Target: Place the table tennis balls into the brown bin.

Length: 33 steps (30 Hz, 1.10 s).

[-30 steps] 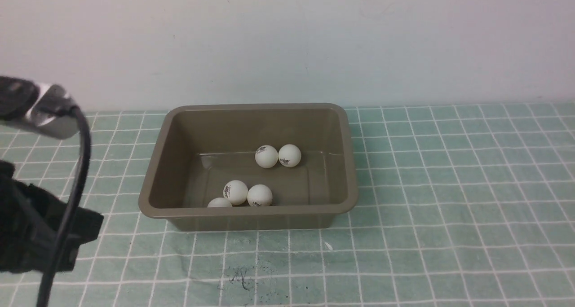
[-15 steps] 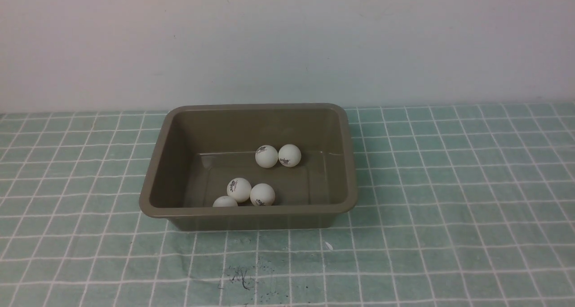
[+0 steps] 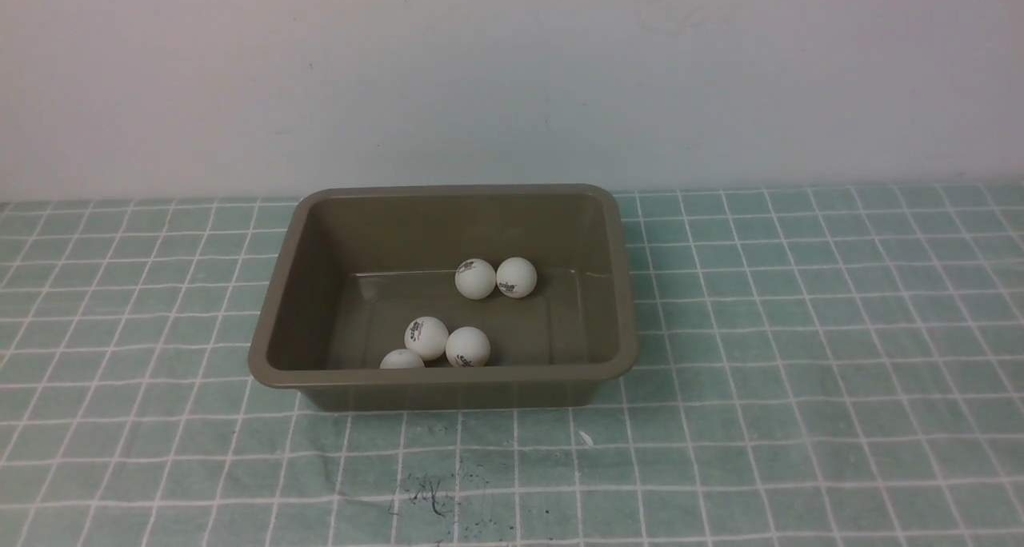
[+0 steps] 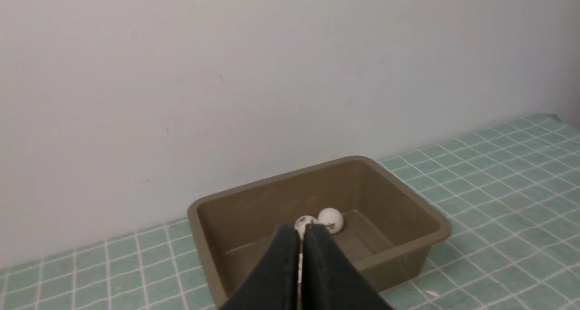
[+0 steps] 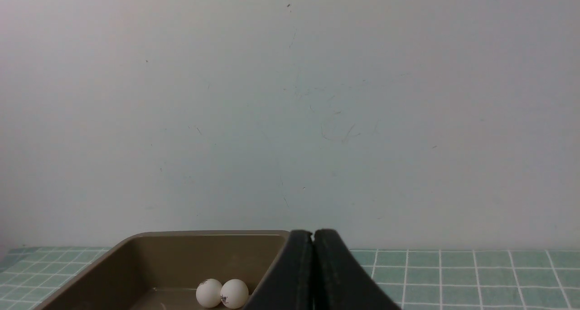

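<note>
The brown bin stands mid-table in the front view, with several white table tennis balls inside. Two balls touch at the back; three cluster near the front wall. Neither arm shows in the front view. My left gripper is shut and empty, pulled back short of the bin, with a ball visible past its tips. My right gripper is shut and empty, likewise back from the bin, where two balls show.
A green cloth with a white grid covers the table, with a dark scuff near the front edge. A plain pale wall rises right behind the bin.
The left arm, seen at the left edge a second ago, has withdrawn out of the front view. The three front balls shifted slightly to the right and settled.
</note>
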### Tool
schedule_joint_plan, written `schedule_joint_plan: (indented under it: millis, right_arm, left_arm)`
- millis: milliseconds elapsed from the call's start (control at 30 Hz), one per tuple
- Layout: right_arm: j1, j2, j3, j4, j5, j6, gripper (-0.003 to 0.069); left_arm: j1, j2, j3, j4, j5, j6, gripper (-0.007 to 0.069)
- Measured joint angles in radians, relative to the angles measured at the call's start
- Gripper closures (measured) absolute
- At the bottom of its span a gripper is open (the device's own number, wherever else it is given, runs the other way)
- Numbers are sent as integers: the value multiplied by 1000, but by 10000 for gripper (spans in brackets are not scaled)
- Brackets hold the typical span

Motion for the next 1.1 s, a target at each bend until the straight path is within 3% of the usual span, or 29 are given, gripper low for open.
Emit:
schedule_joint_plan:
  millis: [167, 367, 533, 1100]
  right_arm:
    - [0, 0, 0, 0, 1, 0, 669]
    - [0, 0, 0, 0, 1, 0, 669]
    - [0, 0, 0, 0, 2, 0, 669]
    - [0, 0, 0, 0, 4, 0, 669]
  left_arm:
    - [39, -24, 250, 137, -252, -62, 629]
    - [94, -69, 554, 210, -409, -124, 629]
    - [99, -69, 652, 223, -407, -134, 629]
    - [99, -69, 656, 226, -371, -141, 629]
